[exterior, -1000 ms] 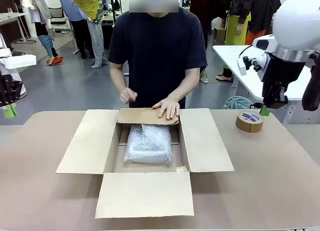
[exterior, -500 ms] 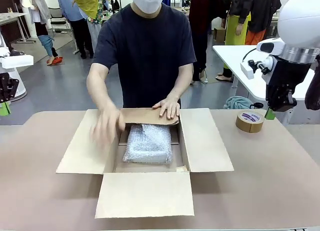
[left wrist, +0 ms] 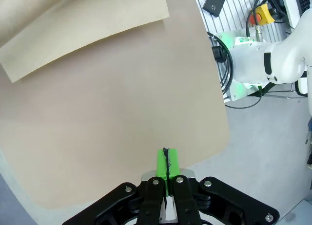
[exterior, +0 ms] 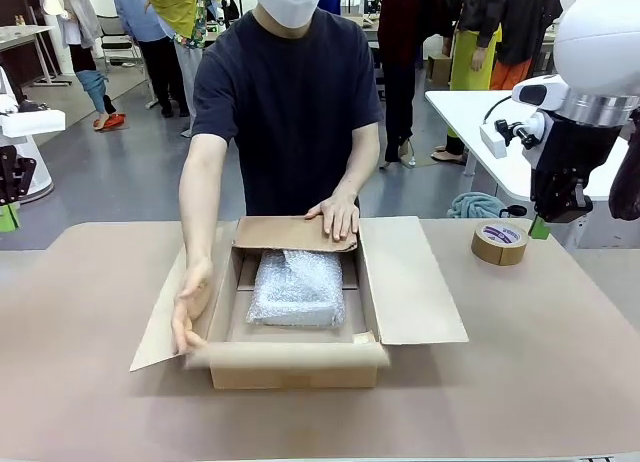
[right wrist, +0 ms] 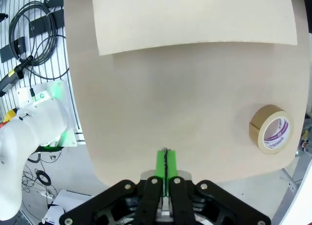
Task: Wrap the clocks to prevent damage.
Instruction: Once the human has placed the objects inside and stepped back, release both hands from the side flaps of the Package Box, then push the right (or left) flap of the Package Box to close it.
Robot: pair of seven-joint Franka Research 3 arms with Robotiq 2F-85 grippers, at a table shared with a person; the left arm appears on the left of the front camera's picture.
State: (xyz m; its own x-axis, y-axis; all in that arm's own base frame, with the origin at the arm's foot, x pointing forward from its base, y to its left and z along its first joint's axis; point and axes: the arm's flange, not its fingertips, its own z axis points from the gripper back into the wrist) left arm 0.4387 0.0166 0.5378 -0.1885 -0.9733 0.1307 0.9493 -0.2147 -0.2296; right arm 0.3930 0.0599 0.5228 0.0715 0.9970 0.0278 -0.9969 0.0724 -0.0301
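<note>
Front: we see the bubble-wrapped bundle [exterior: 296, 287], probably a clock, inside the cardboard box [exterior: 410, 282] mid-worktop [exterior: 520, 382]. 1 hand [exterior: 190, 307] holds its 6 o'clock flap raised.
Left wrist: left claw [left wrist: 167, 161] pressed together, empty.
Right wrist: right claw [right wrist: 165, 161] together, empty; tape roll [right wrist: 271, 129] at 3 o'clock.

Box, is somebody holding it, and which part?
A hand holds the box's front flap near its left corner; the other hand rests on the far flap.

Probably a robotics lab: a white arm base [left wrist: 258, 64], loose cables [right wrist: 22, 28] and an emergency-stop button [left wrist: 262, 11].
</note>
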